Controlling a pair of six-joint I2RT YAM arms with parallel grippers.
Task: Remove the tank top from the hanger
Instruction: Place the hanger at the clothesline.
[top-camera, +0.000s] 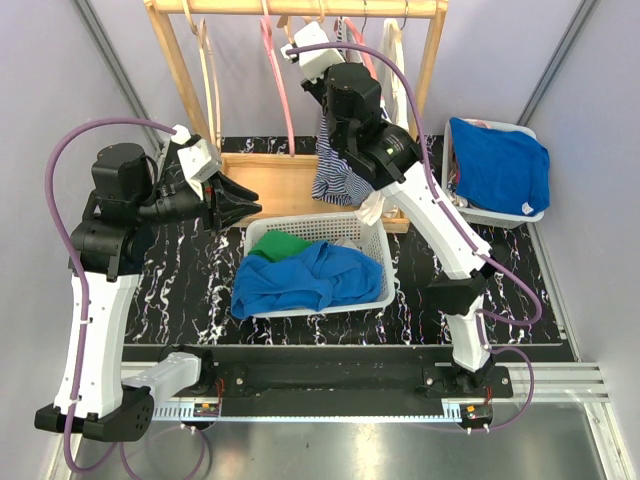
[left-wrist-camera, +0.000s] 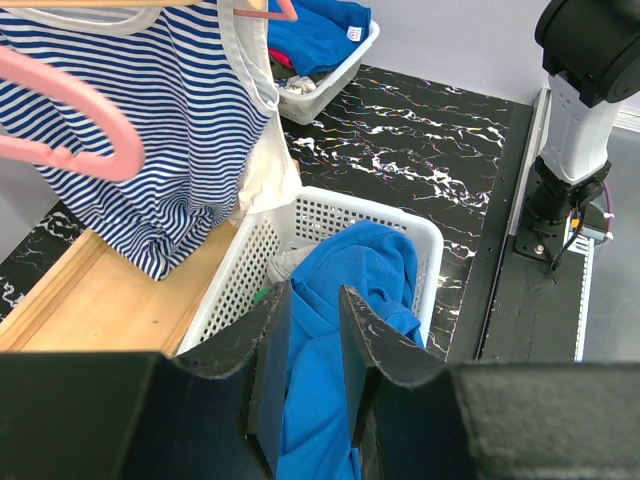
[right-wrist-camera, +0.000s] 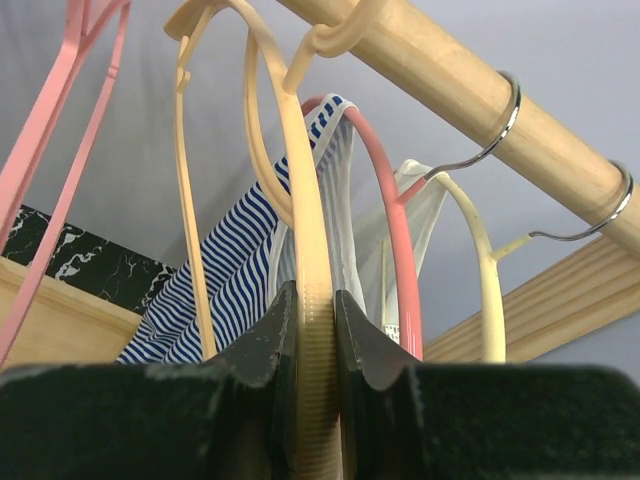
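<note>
Tank top hangs at 12 o'clock of basket, strap apparently over red hanger. Right fingers are clamped on the neighbouring cream hanger; I'd regrip red. Left fingers are barely apart and empty at basket's 10 to 11 o'clock; use them to tug the hem.

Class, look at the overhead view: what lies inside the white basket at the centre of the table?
In the basket lie a blue garment, spilling over the rim, and a green garment. A greyish-white cloth peeks out from beneath them.
</note>
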